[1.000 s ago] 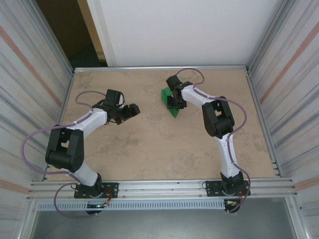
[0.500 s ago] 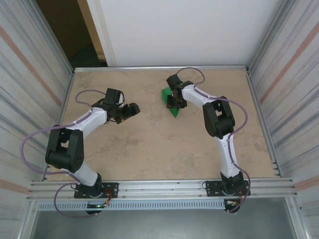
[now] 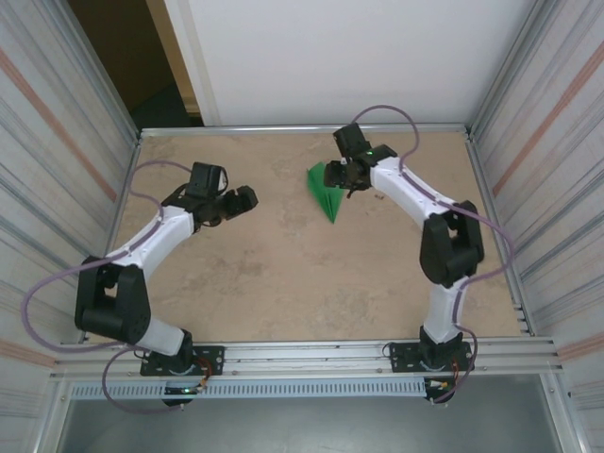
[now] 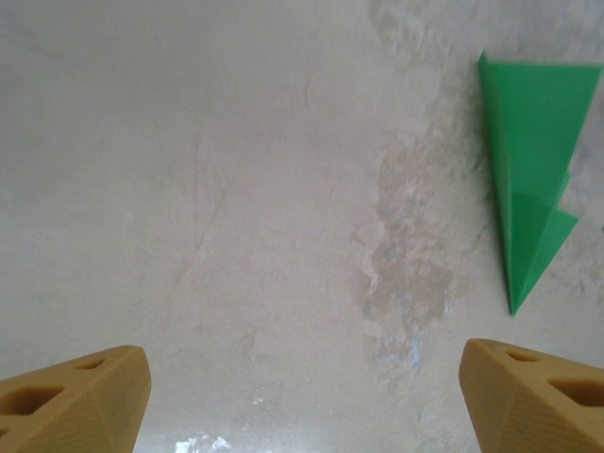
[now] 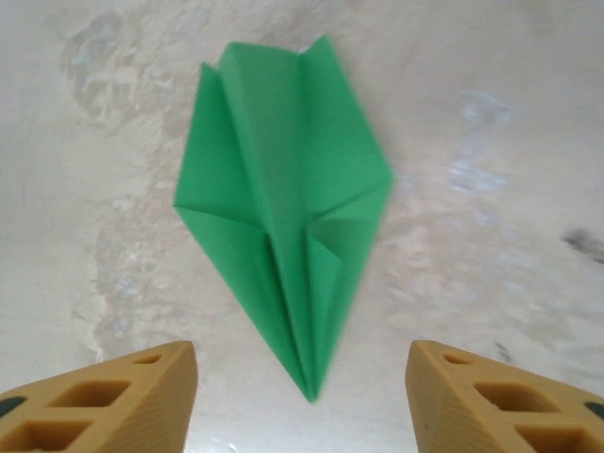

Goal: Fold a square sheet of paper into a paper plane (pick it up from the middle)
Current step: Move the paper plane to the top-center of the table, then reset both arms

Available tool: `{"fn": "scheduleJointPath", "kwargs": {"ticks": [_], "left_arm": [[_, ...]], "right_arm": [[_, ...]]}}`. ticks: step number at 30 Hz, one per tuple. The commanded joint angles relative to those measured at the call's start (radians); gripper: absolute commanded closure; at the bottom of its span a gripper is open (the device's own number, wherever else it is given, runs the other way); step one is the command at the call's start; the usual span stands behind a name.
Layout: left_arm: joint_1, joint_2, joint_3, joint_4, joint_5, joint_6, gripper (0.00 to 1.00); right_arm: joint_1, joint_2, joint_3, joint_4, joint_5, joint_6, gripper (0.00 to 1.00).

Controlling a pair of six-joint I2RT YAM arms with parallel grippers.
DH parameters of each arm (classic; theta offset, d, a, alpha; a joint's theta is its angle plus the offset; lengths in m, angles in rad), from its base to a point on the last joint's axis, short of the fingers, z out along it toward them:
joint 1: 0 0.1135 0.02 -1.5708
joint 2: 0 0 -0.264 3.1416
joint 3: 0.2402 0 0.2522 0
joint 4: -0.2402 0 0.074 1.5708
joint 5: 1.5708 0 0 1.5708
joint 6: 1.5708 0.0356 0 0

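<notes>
The plane (image 3: 326,192) lies flat on the table (image 3: 283,283), far of the middle and a little to the right, nose pointing toward the near edge. From the right wrist (image 5: 283,208) it reads as a finished dart: a centre ridge, two wings, small flaps tucked in near the nose. One wing edge looks a bit ragged from the left wrist (image 4: 528,179).

The right gripper (image 3: 342,173) hangs just beside the tail, on its right. Its jaws are parted (image 5: 302,368) with nothing between them; the nose points at the gap but sits ahead of the fingers, untouched. The left gripper (image 3: 236,200) is well apart to the left, jaws spread wide (image 4: 304,377) over bare table, holding nothing.

To my eye the folding is done and this is the letting-go at the end. If anything is left, it would be a last press along the ridge to sharpen the creases. That calls for the right gripper to come down squarely over the middle of the plane without nudging it sideways. Otherwise both arms only need to draw clear.
</notes>
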Motion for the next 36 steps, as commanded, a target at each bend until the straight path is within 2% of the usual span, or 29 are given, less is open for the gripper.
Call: {"fn": "scheduleJointPath", "kwargs": {"ticks": [1, 5, 7, 10, 14, 19, 21, 24, 28, 32, 33, 36], "left_arm": [[0.009, -0.119, -0.058, 0.048, -0.175, 0.049, 0.08], [0.019, -0.226, -0.17, 0.124, -0.361, 0.099, 0.01], [0.029, -0.27, -0.224, 0.149, -0.475, 0.118, 0.01], [0.062, -0.323, -0.289, 0.173, -0.591, 0.135, 0.01], [0.145, -0.36, -0.334, 0.154, -0.645, 0.141, 0.01], [0.171, -0.396, -0.486, 0.382, -0.658, 0.309, 0.01], [0.173, -0.386, -0.525, 0.474, -0.621, 0.356, 0.01], [0.179, -0.318, -0.596, 0.689, -0.469, 0.488, 0.01], [0.182, -0.225, -0.656, 0.918, -0.317, 0.56, 0.01], [0.201, -0.134, -0.658, 1.021, -0.227, 0.622, 0.01], [0.211, -0.128, -0.646, 1.006, -0.202, 0.626, 0.01], [0.23, -0.087, -0.659, 1.091, -0.157, 0.654, 0.01]], "right_arm": [[-0.046, -0.202, -0.158, 0.099, 0.146, 0.043, 0.33], [-0.124, -0.417, -0.395, 0.212, 0.278, 0.037, 0.13], [-0.172, -0.519, -0.507, 0.25, 0.357, 0.034, 0.01], [-0.265, -0.632, -0.664, 0.339, 0.399, 0.007, 0.01], [-0.4, -0.714, -0.873, 0.519, 0.394, -0.028, 0.01], [-0.524, -0.732, -1.037, 0.706, 0.308, -0.078, 0.01], [-0.54, -0.715, -1.084, 0.782, 0.296, -0.109, 0.01], [-0.55, -0.69, -1.137, 0.908, 0.203, -0.163, 0.01], [-0.551, -0.634, -1.185, 1.077, 0.127, -0.209, 0.01], [-0.55, -0.562, -1.201, 1.212, 0.066, -0.249, 0.01], [-0.549, -0.537, -1.205, 1.25, 0.051, -0.257, 0.01], [-0.542, -0.474, -1.185, 1.277, 0.015, -0.283, 0.01]]}}
